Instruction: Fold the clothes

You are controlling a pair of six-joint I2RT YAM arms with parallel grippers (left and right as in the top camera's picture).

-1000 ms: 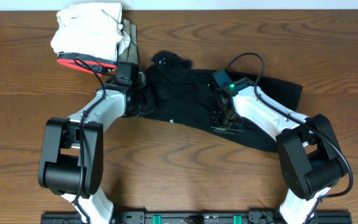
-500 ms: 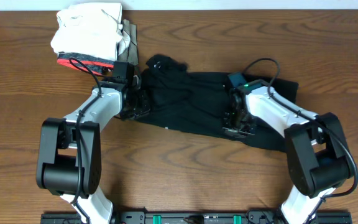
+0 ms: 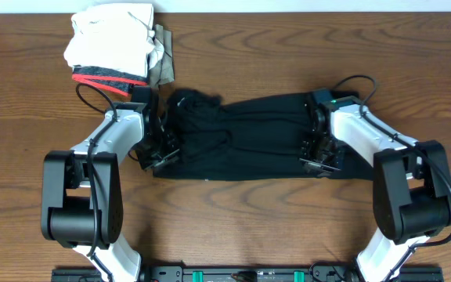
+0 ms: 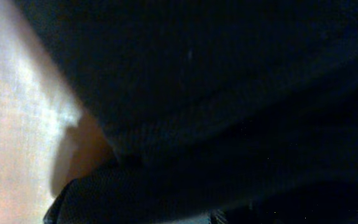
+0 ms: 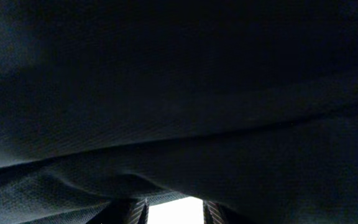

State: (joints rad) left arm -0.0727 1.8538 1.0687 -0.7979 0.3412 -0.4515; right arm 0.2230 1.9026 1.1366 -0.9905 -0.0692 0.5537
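Note:
A black garment [image 3: 241, 137] lies stretched out left to right across the middle of the wooden table [image 3: 233, 219]. My left gripper [image 3: 159, 153] is at its left end and my right gripper [image 3: 319, 155] is near its right end, the left part shut on the cloth, the right part open. In the left wrist view dark cloth [image 4: 229, 74] fills most of the frame and hides the jaws. In the right wrist view the cloth [image 5: 179, 93] drapes over the fingers [image 5: 173, 211], which stand close together.
A stack of folded clothes [image 3: 112, 47], white on top with a red and grey layer below, sits at the back left near the left arm. Bare table wood shows in the left wrist view [image 4: 17, 124].
Both grippers moved apart and toward the front, the left to the left and the right to the right. The black garment went from bunched and slanted to stretched flat and level.

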